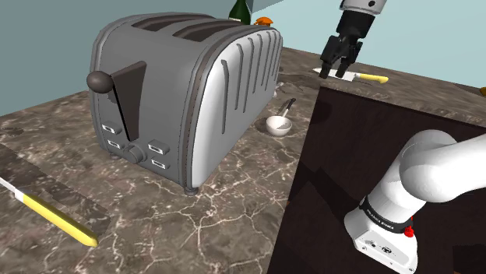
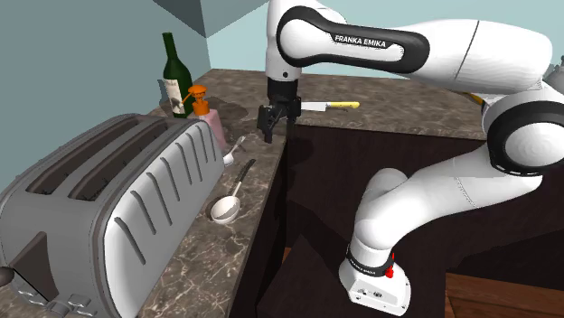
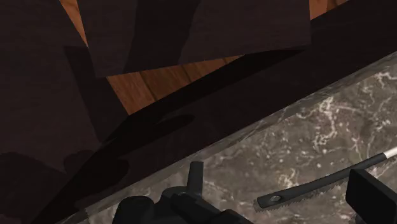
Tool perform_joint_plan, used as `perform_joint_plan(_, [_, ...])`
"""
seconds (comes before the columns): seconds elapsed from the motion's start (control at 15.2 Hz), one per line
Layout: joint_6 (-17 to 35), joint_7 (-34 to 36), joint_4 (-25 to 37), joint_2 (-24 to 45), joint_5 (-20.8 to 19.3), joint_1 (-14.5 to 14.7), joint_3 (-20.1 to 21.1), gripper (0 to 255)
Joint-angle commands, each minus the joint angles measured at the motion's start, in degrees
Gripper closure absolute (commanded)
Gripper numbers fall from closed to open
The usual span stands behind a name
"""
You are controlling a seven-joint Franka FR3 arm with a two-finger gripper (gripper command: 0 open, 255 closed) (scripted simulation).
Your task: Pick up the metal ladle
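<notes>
My gripper (image 1: 336, 68) hung spread and empty over the counter (image 1: 234, 218) edge, jaws wide to straddle a thin shaft. Ladle (image 1: 279, 124) lay flat by the toaster (image 1: 187, 93), handle end nearest me: likely best grasp point

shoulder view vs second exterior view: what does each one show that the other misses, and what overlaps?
Shoulder view: a white-bladed, yellow-handled knife on the dark marbled counter by the lever end of the grey two-slot toaster. Second exterior view: the brown wooden floor and the FRANKA EMIKA lettering on the arm. Shared: the toaster, the pale-bowled, dark-handled ladle beside it, the open black gripper at the counter's edge, and a second yellow-handled knife behind it.
</notes>
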Motion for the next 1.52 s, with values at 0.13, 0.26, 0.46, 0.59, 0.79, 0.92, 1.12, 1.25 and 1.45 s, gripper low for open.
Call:
perform_joint_plan(0.13, [1.32,10.55,-2.42,-1.89,3.08,-2.11,4.26,0])
perform_joint_plan(0.26, [2.83,21.06,-4.09,-3.01,6.33,-4.23,8.78,0])
perform_joint_plan(0.46, [5.49,36.83,-5.15,-3.13,11.09,-7.38,15.80,0])
perform_joint_plan(0.59, [7.48,47.26,-4.89,-2.18,13.97,-9.76,20.61,0])
perform_joint_plan(0.79, [10.65,62.75,-3.16,0.60,17.45,-14.00,27.91,0])
perform_joint_plan(0.92, [11.96,65.63,-3.45,1.19,18.18,-14.89,29.55,0])
perform_joint_plan(1.12, [14.11,65.38,-5.80,0.97,18.77,-14.64,30.15,0])
perform_joint_plan(1.25, [15.56,65.22,-7.32,0.90,19.17,-14.48,30.57,0])
perform_joint_plan(1.45, [16.72,65.10,-8.50,0.88,19.50,-14.35,30.92,0])
